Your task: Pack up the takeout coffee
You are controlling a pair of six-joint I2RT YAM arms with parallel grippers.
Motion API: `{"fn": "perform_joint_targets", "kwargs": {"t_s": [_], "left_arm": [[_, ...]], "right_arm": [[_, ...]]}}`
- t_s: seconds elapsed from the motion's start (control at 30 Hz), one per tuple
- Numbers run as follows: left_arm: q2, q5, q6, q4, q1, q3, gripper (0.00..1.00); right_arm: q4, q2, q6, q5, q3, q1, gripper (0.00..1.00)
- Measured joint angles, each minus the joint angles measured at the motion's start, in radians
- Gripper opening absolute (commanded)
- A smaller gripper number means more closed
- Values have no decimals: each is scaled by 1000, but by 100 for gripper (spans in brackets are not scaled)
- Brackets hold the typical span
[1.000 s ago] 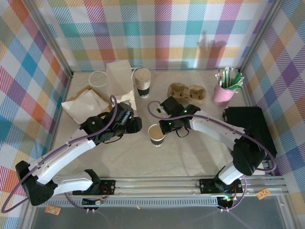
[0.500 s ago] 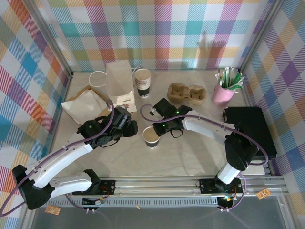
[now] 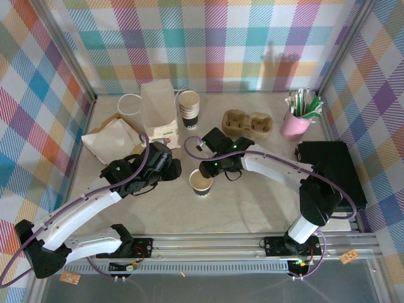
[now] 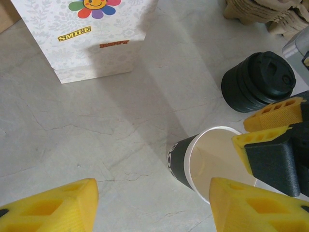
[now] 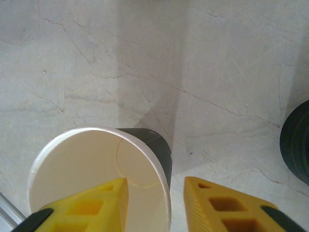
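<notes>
The takeout coffee cup (image 3: 201,184) stands upright on the table with no lid on it, a cream wall over a black lower band. My right gripper (image 3: 207,170) is over its far rim and open. In the right wrist view, one yellow finger (image 5: 104,203) hangs inside the cup (image 5: 87,164) and the other is outside, both clear of the wall. My left gripper (image 3: 177,167) sits just left of the cup, open and empty. In the left wrist view the cup (image 4: 205,162) stands by its right finger (image 4: 251,203). A black stack of lids (image 4: 258,81) sits beyond the cup.
A white paper bag (image 3: 158,107) stands at the back left, with a stack of lidless cups (image 3: 189,108) beside it. A cardboard cup carrier (image 3: 248,123) and a pink holder of stirrers (image 3: 297,120) sit at the back right. A black box (image 3: 328,164) lies at the right.
My right gripper carried the cup leftward and a little nearer, set it down, and parted its jaws from the cup wall. My left arm shifted slightly nearer and left.
</notes>
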Motion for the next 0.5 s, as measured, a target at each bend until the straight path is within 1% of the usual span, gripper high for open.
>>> {"fn": "perform_joint_targets", "kwargs": {"t_s": [0.17,0.23,0.33,0.37,0.43,0.5], "left_arm": [[8,-8,44,-1,0,11,63],[20,-15,70,0,0,33,63],[36,-18,110,6,0,72,65],[41,-18,120,8,0,82,66],[62,-11,147,7,0,115,68],[93,2,174,10,0,153,70]], "right_arm": [[-43,-47,6,28,10,0,46],[-67,-88,11,43,18,0,52],[-98,-145,23,82,50,0,67],[-110,-160,27,100,64,0,70],[-127,-187,34,143,90,-1,82],[-137,-207,41,189,103,-10,89]]}}
